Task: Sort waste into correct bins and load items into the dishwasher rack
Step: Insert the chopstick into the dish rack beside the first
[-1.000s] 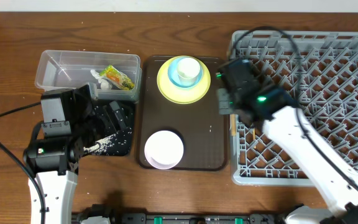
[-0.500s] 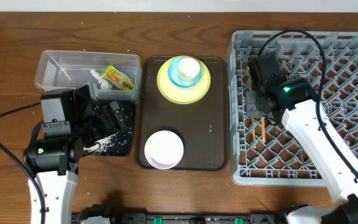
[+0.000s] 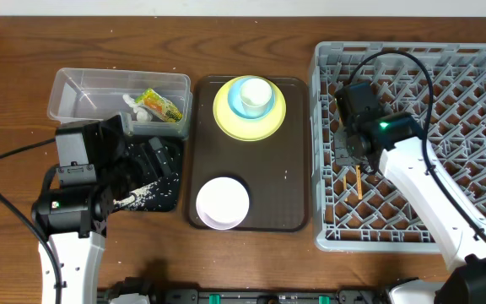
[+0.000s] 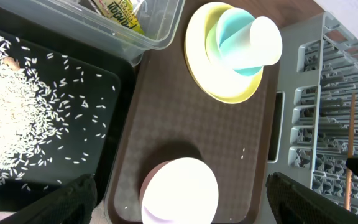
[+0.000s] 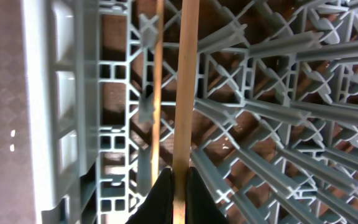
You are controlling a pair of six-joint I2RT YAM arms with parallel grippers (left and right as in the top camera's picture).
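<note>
1. the right gripper (image 5: 179,190) has its dark jaws pinched together on a thin wooden chopstick (image 5: 186,81). it's a straight, pale, smooth stick running up the wrist view over the grid.
2. the second chopstick (image 5: 158,74) looks thinner and sits just beside it, roughly parallel, down among the ribs. can't tell if the two touch.
3. the dishwasher rack (image 3: 471,101) is the big square grey plastic crate on the right, all criss-cross lattice and upright pegs. from overhead both sticks show as orange slivers near its left side.
4. the left gripper (image 4: 191,202) has its jaws spread wide with nothing between them. its fingers (image 4: 73,199) are just dark blurry shapes at the bottom of its wrist view.
5. the black tray (image 4: 107,81) is shallow, rectangular and matte, with white rice grains (image 4: 17,124) heaped and scattered across it.
6. the clear tub (image 3: 74,89) is glossy see-through plastic with rounded corners, sitting right behind the black tray. the green-and-orange snack wrapper (image 3: 160,105) and the crumpled white paper scrap (image 3: 133,107) are inside.
7. the brown serving tray (image 3: 289,194) is flat with a fine dimpled surface and sits between the bins and the rack. the round yellow-green plate (image 3: 222,114) is at its far end with the light blue cup (image 3: 251,97) on top, and the smooth white bowl (image 3: 223,203) is at the near end.
</note>
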